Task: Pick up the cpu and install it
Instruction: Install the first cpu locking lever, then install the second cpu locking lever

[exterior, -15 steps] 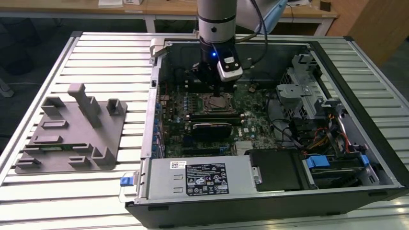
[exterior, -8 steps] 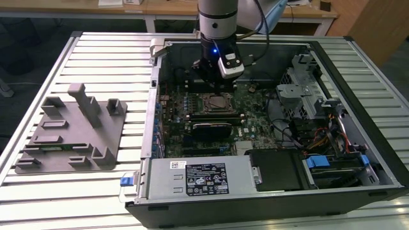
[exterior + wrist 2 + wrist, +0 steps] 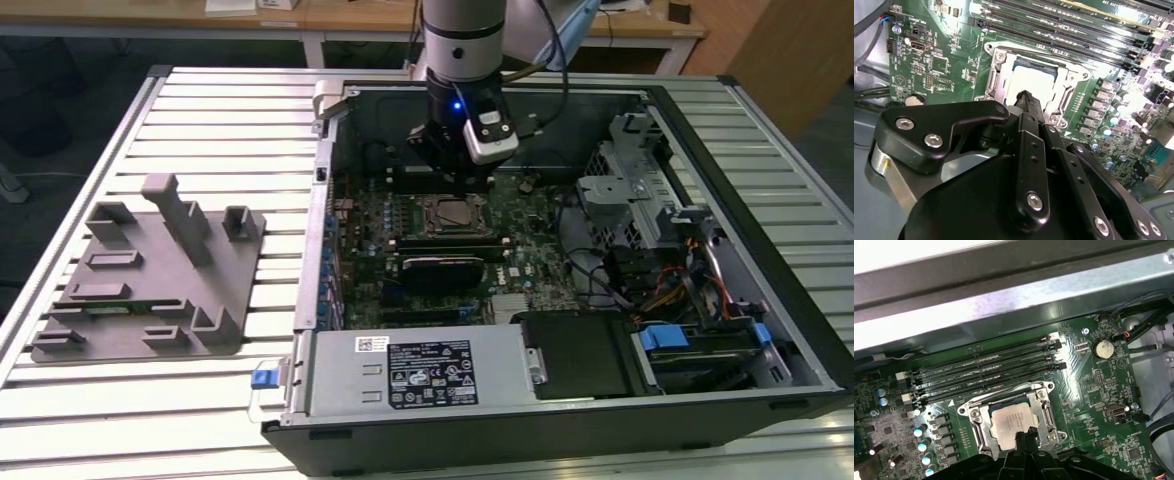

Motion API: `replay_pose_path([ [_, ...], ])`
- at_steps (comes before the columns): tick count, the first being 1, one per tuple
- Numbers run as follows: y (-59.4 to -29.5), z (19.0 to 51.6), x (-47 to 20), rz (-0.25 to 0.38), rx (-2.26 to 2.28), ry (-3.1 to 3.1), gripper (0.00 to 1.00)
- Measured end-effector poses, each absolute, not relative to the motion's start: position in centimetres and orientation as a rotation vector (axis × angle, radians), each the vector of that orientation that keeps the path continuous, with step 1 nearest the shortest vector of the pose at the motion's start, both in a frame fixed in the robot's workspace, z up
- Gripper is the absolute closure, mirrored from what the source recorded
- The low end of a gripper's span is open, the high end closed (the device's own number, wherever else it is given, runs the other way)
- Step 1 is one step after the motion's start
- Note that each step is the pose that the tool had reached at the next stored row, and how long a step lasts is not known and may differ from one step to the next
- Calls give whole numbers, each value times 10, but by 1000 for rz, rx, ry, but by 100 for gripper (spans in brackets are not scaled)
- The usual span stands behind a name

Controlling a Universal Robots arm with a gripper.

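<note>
item, cpu (image 3: 1010, 421): i find it already lying flat in the motherboard socket (image 3: 976, 426), silver top up, framed by the bright metal retention bracket, in both wrist views; the pick-up and the placing look done to my eye, though i cannot tell whether it is fully seated, and i judge the bracket not yet closed over it. item, gripper (image 3: 1025, 436): i have it directly above the socket inside the open computer case (image 3: 727, 395), fingertips drawn together into a narrow point over the near edge of the chip, holding nothing that i can see; whether the tips touch the chip i cannot tell. item, memory slots (image 3: 989, 371): four long dark rails just beside the socket, none occupied as far as i can see. item, black finned block (image 3: 443, 270): on the board just beside the socket, on the side nearer the exterior camera. item, power supply (image 3: 420, 372): grey box with a label at the near end of the case. item, grey moulded fixture (image 3: 154, 275): on the exterior view's left, well apart from the case, a green memory stick lying in its long holder. item, table (image 3: 200, 120): ribbed aluminium slats carrying both case and fixture. item, room: wooden desks (image 3: 347, 20) along the far side, cables trailing behind the arm.
</note>
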State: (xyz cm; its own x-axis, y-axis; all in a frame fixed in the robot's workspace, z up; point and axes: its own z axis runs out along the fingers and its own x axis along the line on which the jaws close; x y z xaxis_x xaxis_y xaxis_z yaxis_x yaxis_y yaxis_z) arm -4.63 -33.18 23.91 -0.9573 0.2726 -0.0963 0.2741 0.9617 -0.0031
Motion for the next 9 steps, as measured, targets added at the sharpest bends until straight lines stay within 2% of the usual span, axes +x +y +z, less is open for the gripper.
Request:
replay_pose_path([
  [9, -333, 239, -46, -25, 421, 3017, 89],
])
